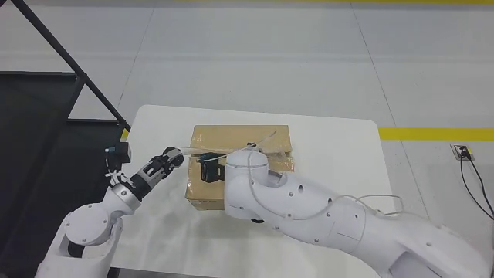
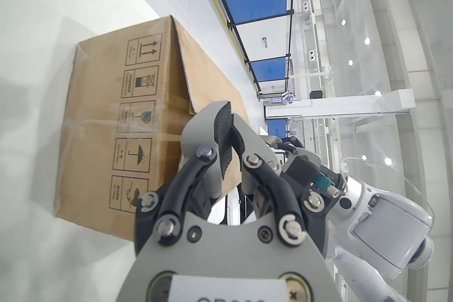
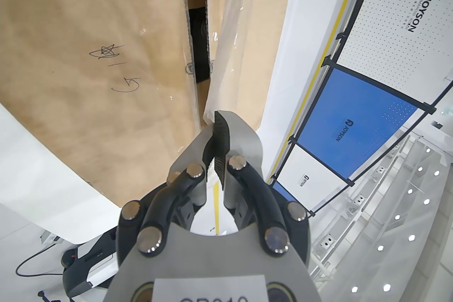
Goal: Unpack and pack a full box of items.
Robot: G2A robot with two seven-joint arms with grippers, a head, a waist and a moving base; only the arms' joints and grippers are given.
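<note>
The top camera looks down from above onto the table (image 1: 340, 147) and box (image 1: 231, 135) (all three views share the box). The left wrist camera faces its left end closely; the right wrist camera, its top seam.

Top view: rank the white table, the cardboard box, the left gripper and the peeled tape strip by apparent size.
1. white table
2. cardboard box
3. left gripper and tape strip: not ranked. The strip runs longer but is far thinner, so neither clearly looks larger.
</note>
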